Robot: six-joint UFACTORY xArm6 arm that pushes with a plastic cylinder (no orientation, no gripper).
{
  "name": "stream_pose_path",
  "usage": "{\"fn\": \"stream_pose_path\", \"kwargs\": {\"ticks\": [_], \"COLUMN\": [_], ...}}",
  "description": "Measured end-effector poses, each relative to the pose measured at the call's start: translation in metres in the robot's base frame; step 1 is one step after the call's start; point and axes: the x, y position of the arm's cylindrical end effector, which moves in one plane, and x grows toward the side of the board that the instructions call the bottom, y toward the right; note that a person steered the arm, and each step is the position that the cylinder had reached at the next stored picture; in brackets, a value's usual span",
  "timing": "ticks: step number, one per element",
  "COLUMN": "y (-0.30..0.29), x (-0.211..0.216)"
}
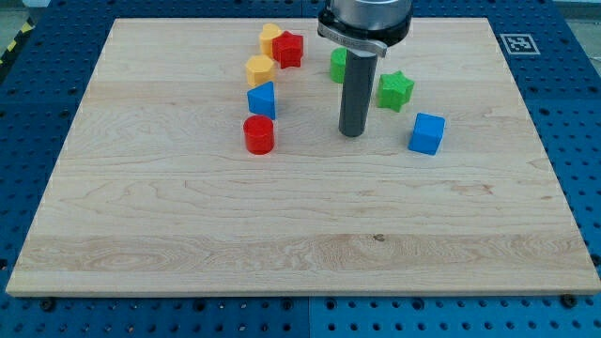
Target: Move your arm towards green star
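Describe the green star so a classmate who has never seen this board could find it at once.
Start at the dark rod on the wooden board; my tip rests at its lower end. Just toward the view's right and slightly higher sits the green star. Unlike the blue cube below it, it is green with points.

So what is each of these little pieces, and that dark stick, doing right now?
my tip: on the board, left of and just below the green star, apart from it.
green star: flat on the board, free.
green block: partly hidden behind the rod.
blue cube: alone at the right.
red cylinder: upright.
blue block: above the red cylinder.
yellow blocks: two, close together.
red block: touching the upper yellow one.
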Motion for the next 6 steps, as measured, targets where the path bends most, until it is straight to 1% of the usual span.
{"fn": "stream_pose_path", "kwargs": {"ticks": [1,2,3,4,5,6], "y": [0.015,0.057,0.123,0.172,0.168,0.135], "x": [0.029,0.050,0.049,0.011,-0.055,-0.107]}}
